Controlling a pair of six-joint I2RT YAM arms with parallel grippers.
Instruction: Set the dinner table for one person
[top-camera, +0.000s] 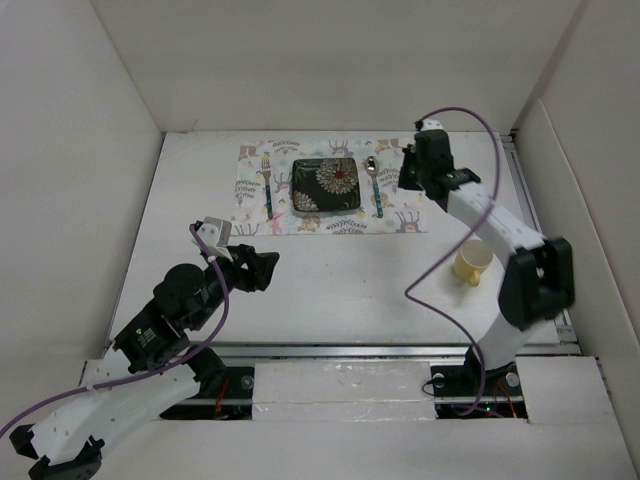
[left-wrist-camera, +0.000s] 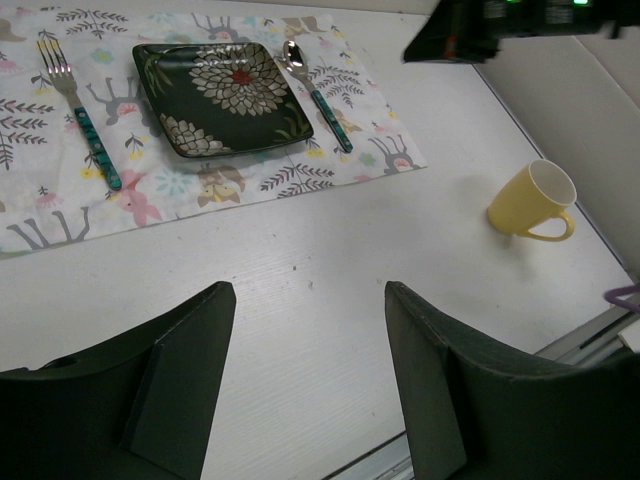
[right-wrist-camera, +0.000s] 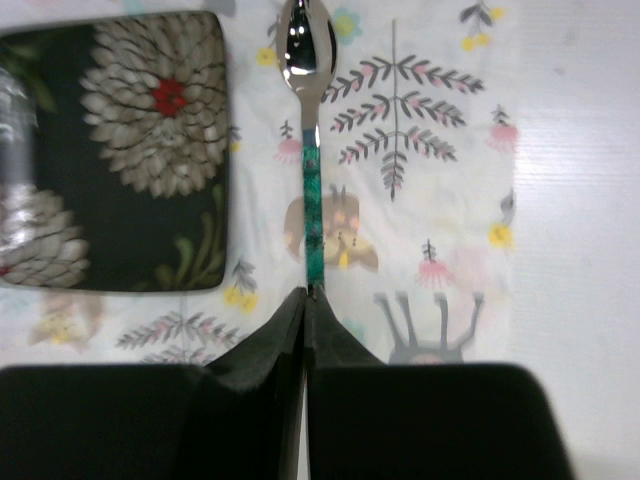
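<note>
On the white tabletop (top-camera: 350, 290), the right tool (right-wrist-camera: 306, 298) is shut above the spoon's near end, handle running straight ahead alongside the plate (right-wrist-camera: 120, 150)

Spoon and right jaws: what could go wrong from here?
1. The right gripper has its jaws shut above the handle end of the spoon; they do not pinch it. If they come down on it, pulling away could drag the spoon crooked or into the plate.
2. The mug stands upright off the placemat, close beside the right arm; a swing back might knock or tip it.
</note>
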